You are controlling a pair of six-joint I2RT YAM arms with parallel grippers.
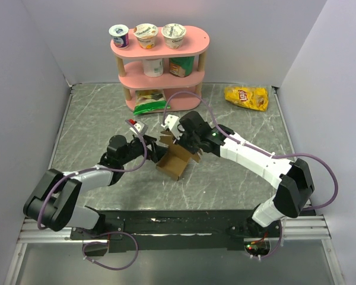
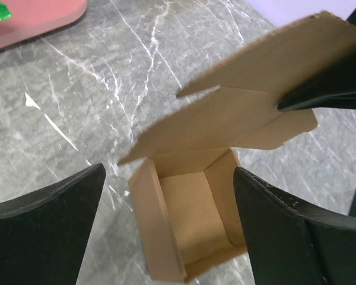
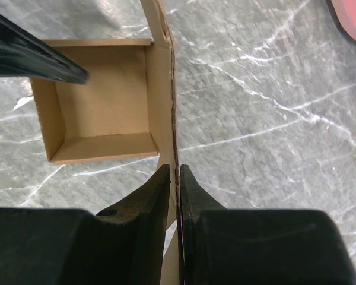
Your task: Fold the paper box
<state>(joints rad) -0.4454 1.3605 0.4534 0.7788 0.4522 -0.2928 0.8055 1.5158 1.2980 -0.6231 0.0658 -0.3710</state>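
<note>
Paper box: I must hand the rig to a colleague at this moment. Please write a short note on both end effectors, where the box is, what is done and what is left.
Left end effector: open, holds nothing, faces the open top of the paper box.
Right end effector: shut on the lid flap, which stands raised.
Box: on the table between the arms, walls up, nothing inside.
Done: base and walls formed.
Left: probably lower the lid and tuck it in.
</note>
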